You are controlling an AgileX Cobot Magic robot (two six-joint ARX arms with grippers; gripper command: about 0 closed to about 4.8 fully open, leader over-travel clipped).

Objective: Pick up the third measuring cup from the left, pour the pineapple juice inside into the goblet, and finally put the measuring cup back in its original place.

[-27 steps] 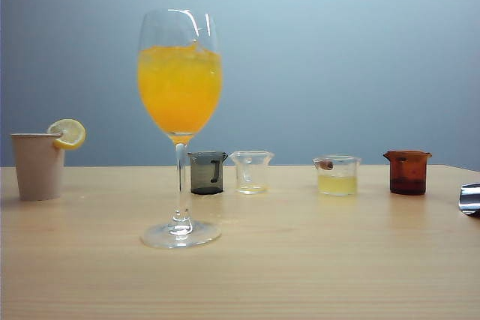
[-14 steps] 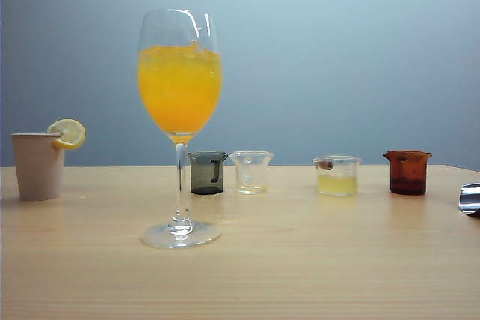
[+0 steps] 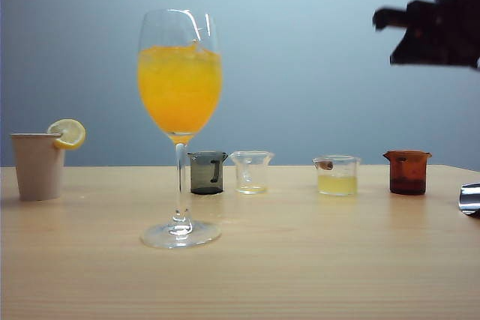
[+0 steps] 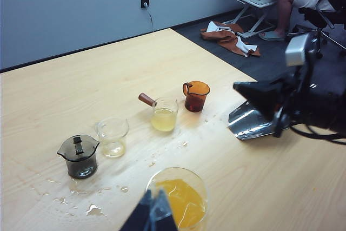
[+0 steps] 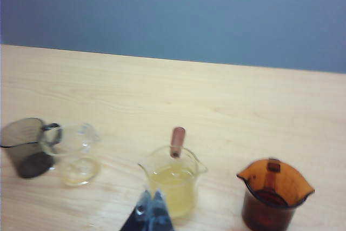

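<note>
Here, a light wooden table [image 3: 300,275] holds a row of four small measuring cups. Third from the left is the third measuring cup [image 3: 337,175], clear, with a brown handle, standing upright with pale pineapple juice [image 3: 337,184] in its lower half. At its 9 o'clock, well apart and nearer the camera, stands the goblet [image 3: 180,125], holding a deep orange icy drink. An amber cup [image 3: 407,171] sits at the target cup's 3 o'clock.

The right gripper [image 5: 152,209] hangs above the target cup, at its 1 o'clock in the exterior view, fingertips pressed together, touching nothing; it looks lined up for a descent and must part first. The left gripper [image 4: 153,212] hovers over the goblet; its tips are pressed together. The cup's handle points away from the right arm, likely leaving the body free to grasp.
</note>
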